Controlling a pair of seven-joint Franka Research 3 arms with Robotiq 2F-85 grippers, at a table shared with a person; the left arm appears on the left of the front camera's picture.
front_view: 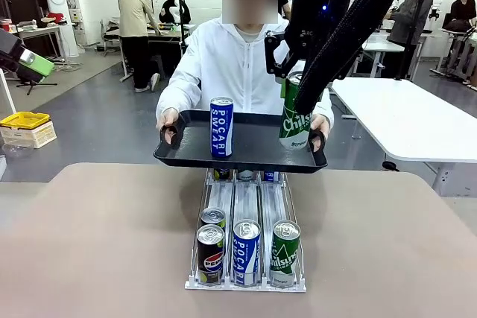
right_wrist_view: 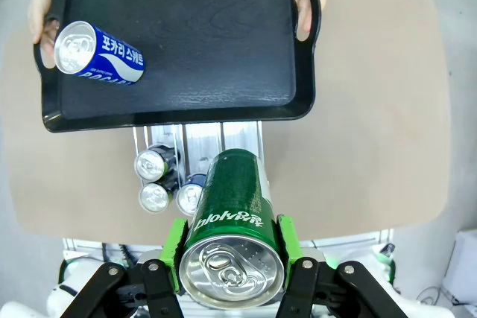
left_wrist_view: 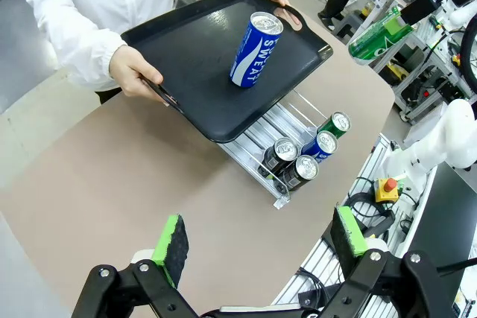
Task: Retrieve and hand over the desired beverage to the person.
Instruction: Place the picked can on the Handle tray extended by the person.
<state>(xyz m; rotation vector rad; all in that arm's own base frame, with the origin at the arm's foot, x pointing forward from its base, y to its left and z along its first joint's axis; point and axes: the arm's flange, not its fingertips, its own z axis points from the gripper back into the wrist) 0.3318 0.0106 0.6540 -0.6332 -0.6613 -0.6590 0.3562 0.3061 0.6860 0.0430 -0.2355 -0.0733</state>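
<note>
The right gripper (right_wrist_view: 229, 258) is clamped on the green can (right_wrist_view: 229, 217), which is held above the tray (front_view: 253, 147) near its right end. For a clean placement, the can is best lowered upright onto bare tray between the blue can (front_view: 221, 126) and the person's hand (front_view: 319, 126). Open room is seen there; the rim and thumb lie close by. The left gripper (left_wrist_view: 261, 247) is spread wide, empty, well apart over the table (left_wrist_view: 112, 184).

One can (front_view: 221, 126) stands on the tray (front_view: 253, 150), above the rack (front_view: 246, 255).
</note>
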